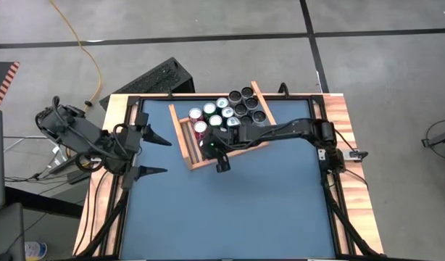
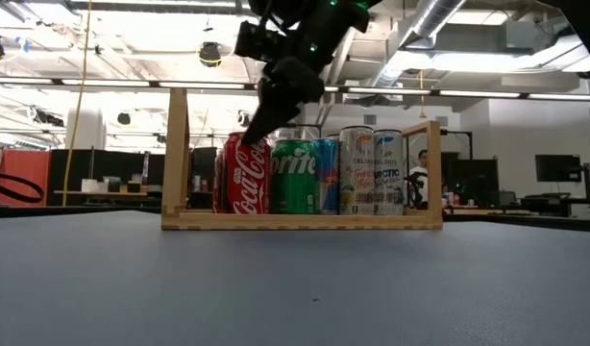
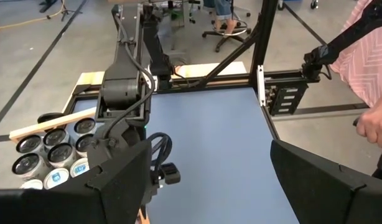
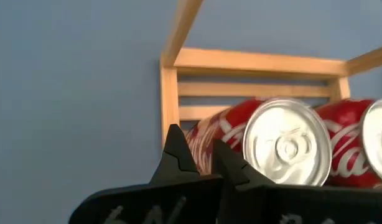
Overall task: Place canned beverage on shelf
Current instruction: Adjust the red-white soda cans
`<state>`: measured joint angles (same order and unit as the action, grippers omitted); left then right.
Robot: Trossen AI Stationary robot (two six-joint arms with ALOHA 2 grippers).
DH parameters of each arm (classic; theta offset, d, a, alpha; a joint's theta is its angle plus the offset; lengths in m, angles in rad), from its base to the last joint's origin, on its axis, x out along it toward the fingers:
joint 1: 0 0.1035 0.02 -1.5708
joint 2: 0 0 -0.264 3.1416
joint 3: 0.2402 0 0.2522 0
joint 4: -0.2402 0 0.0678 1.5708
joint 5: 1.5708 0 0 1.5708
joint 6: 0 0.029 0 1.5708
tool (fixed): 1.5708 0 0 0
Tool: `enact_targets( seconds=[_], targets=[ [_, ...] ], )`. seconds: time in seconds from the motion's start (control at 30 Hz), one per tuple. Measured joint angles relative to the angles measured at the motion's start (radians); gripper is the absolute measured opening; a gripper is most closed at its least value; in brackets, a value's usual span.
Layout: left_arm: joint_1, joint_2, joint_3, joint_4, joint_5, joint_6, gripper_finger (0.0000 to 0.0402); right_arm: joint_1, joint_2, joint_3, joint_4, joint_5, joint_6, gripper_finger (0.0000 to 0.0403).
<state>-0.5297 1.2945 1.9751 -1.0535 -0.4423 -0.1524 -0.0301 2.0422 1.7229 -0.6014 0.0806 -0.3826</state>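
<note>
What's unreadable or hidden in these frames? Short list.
- High view: the right arm covers the middle of the shelf's near edge and the can under the right gripper, shut.
- Low view: the back-row cans are hidden behind the Coca-Cola can and its front-row neighbours.
- Right wrist view: the picture's edge cuts off a second red can.
- Left wrist view: the left gripper's own fingers hide the near table.

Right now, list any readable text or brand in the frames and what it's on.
"Coca-Cola" script: red can at one end of the shelf, also seen in the right wrist view.
"Sprite": green can beside it.
"CTC", part of a longer word: white can.
Print on the pale can and blue can: too small to read.
Can tops in the high view: no legible text.
</note>
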Motion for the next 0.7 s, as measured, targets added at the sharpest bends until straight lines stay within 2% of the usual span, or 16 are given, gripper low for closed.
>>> enact_targets(
  seconds=[0.57, 0.7],
  targets=[
    [0.0, 0.0, 0.0, -0.013, -0.002, 0.013, 0.0316, -0.036, 0.001, 0.001, 0.008, -0.001, 0.016, 0.0],
    [0.0, 0.0, 0.0, -0.011, -0.003, 0.019, 0.0316, -0.003, -0.02, 0.079, -0.095, 0.0, 0.017, 0.0]
  ],
)
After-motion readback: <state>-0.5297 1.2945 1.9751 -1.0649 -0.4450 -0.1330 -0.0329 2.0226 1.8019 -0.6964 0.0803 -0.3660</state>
